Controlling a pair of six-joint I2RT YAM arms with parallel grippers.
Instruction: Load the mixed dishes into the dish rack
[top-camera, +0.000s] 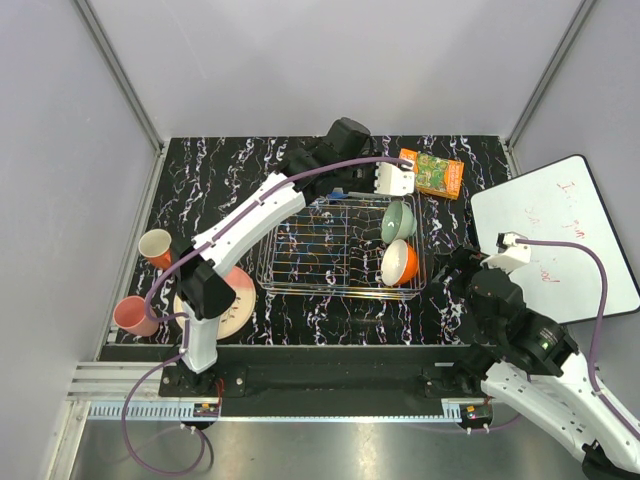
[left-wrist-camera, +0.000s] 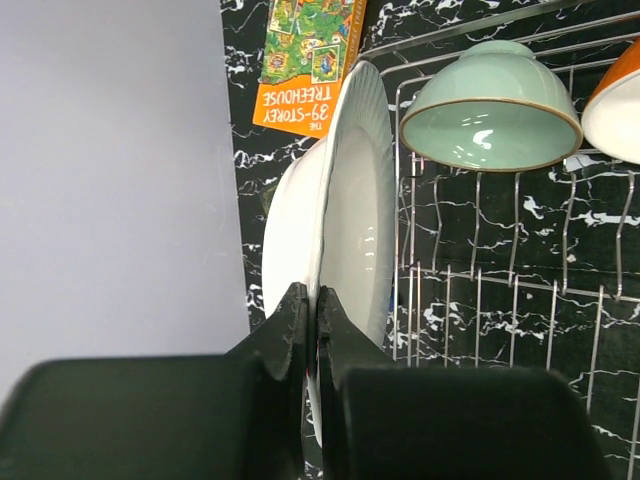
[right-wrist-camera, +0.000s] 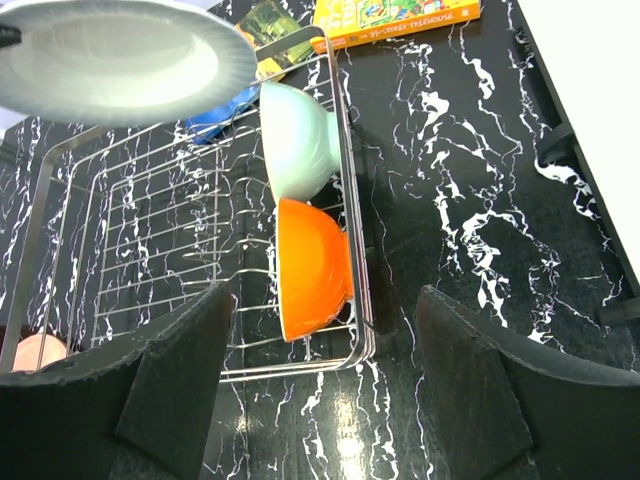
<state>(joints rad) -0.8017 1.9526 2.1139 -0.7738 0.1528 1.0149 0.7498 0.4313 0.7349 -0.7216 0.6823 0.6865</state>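
Note:
My left gripper (left-wrist-camera: 312, 300) is shut on the rim of the white plate (left-wrist-camera: 350, 210) and holds it on edge over the far end of the dish rack (top-camera: 300, 262). In the top view the plate (top-camera: 395, 180) and the left gripper (top-camera: 372, 178) are at the rack's far right corner. The pale green bowl (top-camera: 398, 220) and the orange bowl (top-camera: 398, 262) stand on edge along the rack's right side. The pink-and-cream plate (top-camera: 232, 305) lies at the left, partly under my left arm, with the pink cup (top-camera: 133, 315) beside it. My right gripper (right-wrist-camera: 320, 400) is open and empty by the rack's near right corner.
An orange printed book (top-camera: 437, 173) lies beyond the rack, and a blue packet (right-wrist-camera: 215, 115) shows under the held plate. A white board with red writing (top-camera: 560, 240) lies at the right. An orange-and-cream cup (top-camera: 155, 247) stands at the left edge.

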